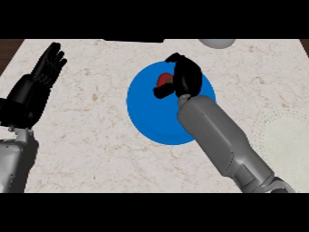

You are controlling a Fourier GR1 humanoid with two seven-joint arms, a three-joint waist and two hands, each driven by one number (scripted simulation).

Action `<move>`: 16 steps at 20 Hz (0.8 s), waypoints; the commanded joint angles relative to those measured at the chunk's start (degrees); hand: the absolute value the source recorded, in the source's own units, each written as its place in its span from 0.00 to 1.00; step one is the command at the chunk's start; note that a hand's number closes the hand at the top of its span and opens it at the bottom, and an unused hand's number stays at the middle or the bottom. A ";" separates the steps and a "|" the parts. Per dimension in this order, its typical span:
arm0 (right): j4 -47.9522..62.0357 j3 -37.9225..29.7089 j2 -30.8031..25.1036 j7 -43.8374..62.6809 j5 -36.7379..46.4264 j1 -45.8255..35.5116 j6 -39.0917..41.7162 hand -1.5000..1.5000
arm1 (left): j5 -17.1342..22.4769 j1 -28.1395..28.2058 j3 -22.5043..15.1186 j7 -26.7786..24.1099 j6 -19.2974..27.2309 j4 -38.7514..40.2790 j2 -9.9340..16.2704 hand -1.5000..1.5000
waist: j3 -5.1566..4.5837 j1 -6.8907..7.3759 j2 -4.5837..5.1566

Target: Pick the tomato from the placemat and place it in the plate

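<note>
One round red tomato (163,80), likely soft and best held around its sides, sat gripped in the right robot hand (183,79) above the round blue plate (150,122) mid-bench, left robot hand (46,72) resting open.

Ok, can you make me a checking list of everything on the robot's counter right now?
Surface: pale marbled counter, dark wood at the side edges.
Job's things: red tomato, mostly hidden in the right robot hand, above the blue plate; whether it touches the plate cannot be told. Pale placemat at the right, nothing on it.
Clutter: grey rounded object at the far edge, partly cut off.
Robot hands: right robot hand curled round the tomato; left robot hand open, resting at the left.
Cables: nothing seen.
Surroundings: dark flat shape at the far edge, unclear.
</note>
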 commanded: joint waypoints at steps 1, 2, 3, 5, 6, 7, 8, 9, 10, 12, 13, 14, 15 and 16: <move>6.17 -0.79 0.03 -5.37 -8.42 -4.60 -3.29 0.00 | -0.63 -4.35 -0.94 2.14 0.73 0.58 -0.87 0.50 | 0.05 1.07 0.42; 6.65 -1.37 0.03 -9.55 -10.28 -2.29 -4.91 0.00 | 0.20 -2.25 -0.92 2.74 0.63 -1.30 -1.34 0.50 | 0.07 1.44 0.40; 4.97 0.08 0.03 -10.41 -12.52 -1.09 -6.57 0.00 | -1.17 -1.59 -2.74 3.62 1.35 -2.86 -2.29 0.50 | 0.07 1.19 0.13; 5.67 0.00 0.03 -12.38 -14.92 -2.95 -9.97 0.00 | -0.20 -0.79 -1.83 2.57 -0.82 -1.89 -0.70 0.50 | 0.06 1.84 0.33; 6.37 -1.97 0.03 -17.49 -14.59 -1.71 -11.39 0.00 | 0.25 1.22 0.07 -1.93 -1.22 0.31 -0.23 0.50 | 0.03 0.94 0.40; 4.62 -1.08 0.03 -16.21 -16.06 -2.72 -13.91 0.00 | 0.88 -1.73 0.03 1.80 -0.58 -0.23 -0.62 0.50 | 0.05 0.86 0.19; 6.74 -5.11 0.03 -20.04 -16.28 -3.50 -14.51 0.00 | 0.57 2.65 -0.51 -1.11 -1.41 -1.51 -0.64 0.50 | 0.05 1.29 0.44; 4.34 -2.05 0.03 -20.58 -18.38 -0.58 -18.35 0.00 | 2.07 -1.88 1.48 0.45 -2.46 0.63 1.06 0.50 | 0.05 0.78 0.28; 4.67 -3.39 0.03 -20.91 -20.32 -2.44 -17.71 0.00 | -1.67 -1.26 -1.16 1.14 1.59 -0.41 -1.84 0.50 | 0.07 0.38 0.12; 1.77 -6.23 0.03 -24.44 -24.99 -2.37 -16.59 0.00 | 0.19 -1.19 0.22 2.12 -0.51 -0.61 -0.08 0.50 | 0.08 -0.08 -0.03; -0.56 -4.44 0.03 -23.59 -27.00 -2.28 -17.94 0.00 | 0.12 -1.95 0.50 1.86 -0.66 -0.04 0.21 0.50 | 0.05 -0.28 -0.23; -0.21 -6.33 0.03 -27.69 -27.60 0.44 -17.76 0.00 | 0.59 1.26 1.95 -0.47 -0.89 0.26 0.53 0.50 | 0.02 -1.07 -0.35; -0.21 -8.16 0.03 -26.42 -26.08 -1.40 -16.48 0.00 | 0.39 1.10 1.58 1.33 -0.29 -1.65 0.21 0.50 | 0.00 -2.04 -0.68; 0.44 -7.61 0.03 -30.50 -29.33 0.96 -19.99 0.00 | -0.51 0.48 0.60 1.40 0.03 -1.06 -0.36 0.50 | 0.03 -1.30 -0.40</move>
